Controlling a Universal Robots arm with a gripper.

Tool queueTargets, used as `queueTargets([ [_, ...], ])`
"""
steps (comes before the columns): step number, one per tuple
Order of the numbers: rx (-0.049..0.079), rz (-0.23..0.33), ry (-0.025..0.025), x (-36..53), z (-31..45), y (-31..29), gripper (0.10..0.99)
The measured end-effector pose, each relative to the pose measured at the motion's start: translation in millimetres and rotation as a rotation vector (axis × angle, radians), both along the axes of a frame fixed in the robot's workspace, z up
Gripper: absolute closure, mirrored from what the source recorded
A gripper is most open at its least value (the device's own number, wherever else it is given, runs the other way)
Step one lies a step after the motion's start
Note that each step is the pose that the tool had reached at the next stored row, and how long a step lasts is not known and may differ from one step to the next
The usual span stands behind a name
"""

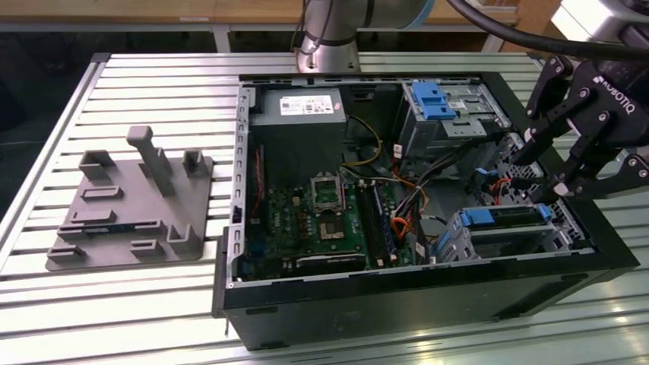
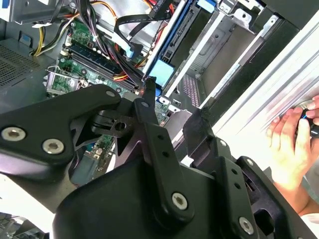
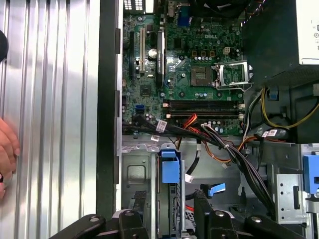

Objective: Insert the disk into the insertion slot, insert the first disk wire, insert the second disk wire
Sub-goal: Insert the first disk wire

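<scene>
**Seating looks complete**

Blue-caddied silver hard disk (image 1: 504,217) lies inside the perforated silver sheet-metal insertion slot (image 1: 510,245), so it needs no grip. Black tool (image 1: 540,179) hangs just above, fingers (image 3: 205,216) spread either side of it, pinching nothing.

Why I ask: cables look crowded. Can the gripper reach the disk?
Probably yes: the gripper hangs open just above the disk, whose upper edge lies bare; the cables run beside it.

The motherboard (image 1: 324,220) is green, the disk (image 1: 504,217) bright-blue-framed, the bench (image 1: 152,76) ribbed silver, the fixture (image 1: 132,220) seemingly plain grey.
</scene>
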State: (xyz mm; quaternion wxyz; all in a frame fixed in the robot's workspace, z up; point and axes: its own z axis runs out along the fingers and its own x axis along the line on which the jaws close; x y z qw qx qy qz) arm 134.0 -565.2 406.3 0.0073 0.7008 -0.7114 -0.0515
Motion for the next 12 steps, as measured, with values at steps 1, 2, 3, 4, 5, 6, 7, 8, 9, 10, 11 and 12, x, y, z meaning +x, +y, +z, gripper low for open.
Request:
queueTargets([
  [1,0.000,0.000,-0.0017,-0.1,-0.3,0.0,0.584],
  [2,-0.002,0.000,-0.0053,-0.1,-0.5,0.9,0.584],
  [3,-0.008,0.000,-0.0094,-0.2,-0.9,3.5,0.584],
  [4,-0.017,0.000,-0.0151,-0.1,-1.0,6.1,0.584],
  [5,-0.025,0.000,-0.0216,-0.1,-1.1,8.6,0.584],
  [6,-0.036,0.000,-0.0296,-0.1,-1.2,11.1,0.584],
  [7,-0.047,0.000,-0.0367,-0.1,-1.4,13.3,0.584],
  [8,-0.058,0.000,-0.0419,-0.2,-1.5,15.5,0.584],
  [9,-0.068,0.000,-0.0441,-0.2,-2.1,18.3,0.584],
  [10,-0.073,0.000,-0.0451,-0.1,-2.7,22.2,0.584],
  [11,-0.074,0.000,-0.0454,-0.1,-3.4,26.5,0.584],
  [12,-0.074,0.000,-0.0458,-0.2,-3.9,30.7,0.584],
])
